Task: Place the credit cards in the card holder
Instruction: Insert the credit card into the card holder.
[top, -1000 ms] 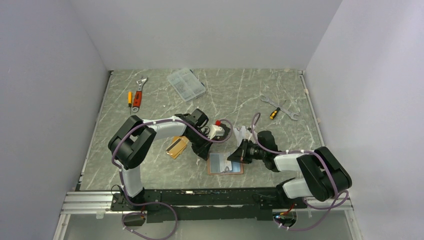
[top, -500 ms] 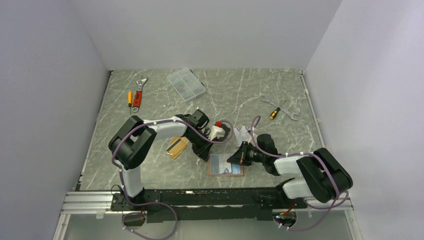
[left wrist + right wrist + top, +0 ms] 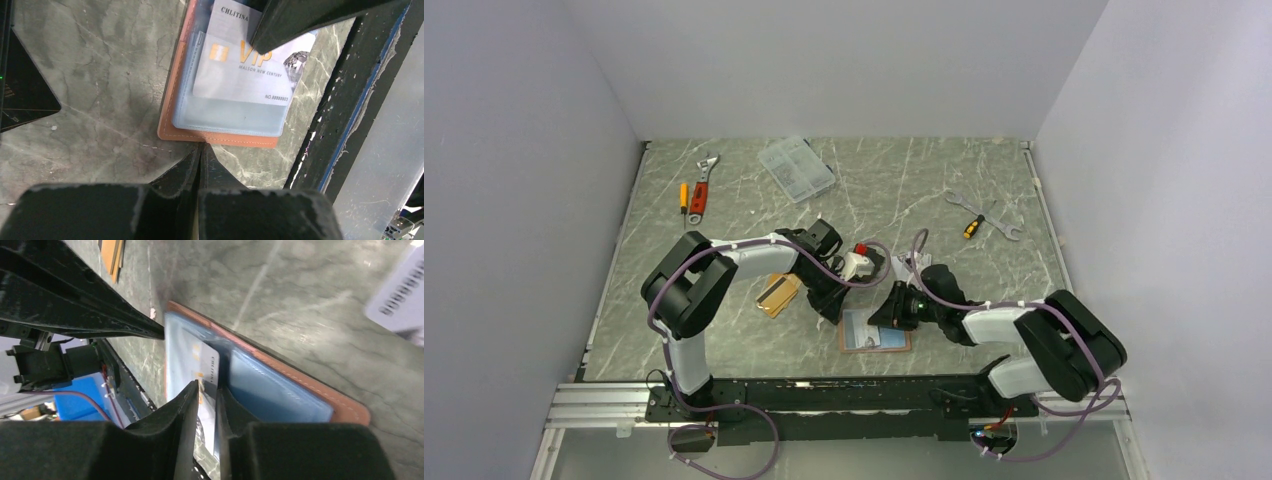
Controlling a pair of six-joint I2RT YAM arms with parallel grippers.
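The card holder (image 3: 862, 343) lies open on the table, salmon rim (image 3: 220, 136) round a pale-blue inside (image 3: 270, 385). A silver-grey credit card (image 3: 235, 80) marked VIP rests on that inside. My right gripper (image 3: 209, 387) straddles this card's edge (image 3: 206, 365) with its jaws a little apart, so it is open. My left gripper (image 3: 201, 148) is shut and empty, its tips against the holder's near edge. Orange-gold credit cards (image 3: 777, 293) lie left of the left gripper (image 3: 832, 300). Another pale card (image 3: 907, 264) lies behind the right gripper (image 3: 892, 312).
A clear compartment box (image 3: 796, 168) and a red-handled wrench (image 3: 701, 190) lie at the back left. A spanner and a small screwdriver (image 3: 980, 220) lie at the back right. The black front rail (image 3: 345, 100) runs close by the holder.
My right gripper has slid left over the holder with the silver card, and its jaws have parted slightly. The left gripper has stayed at the holder's edge.
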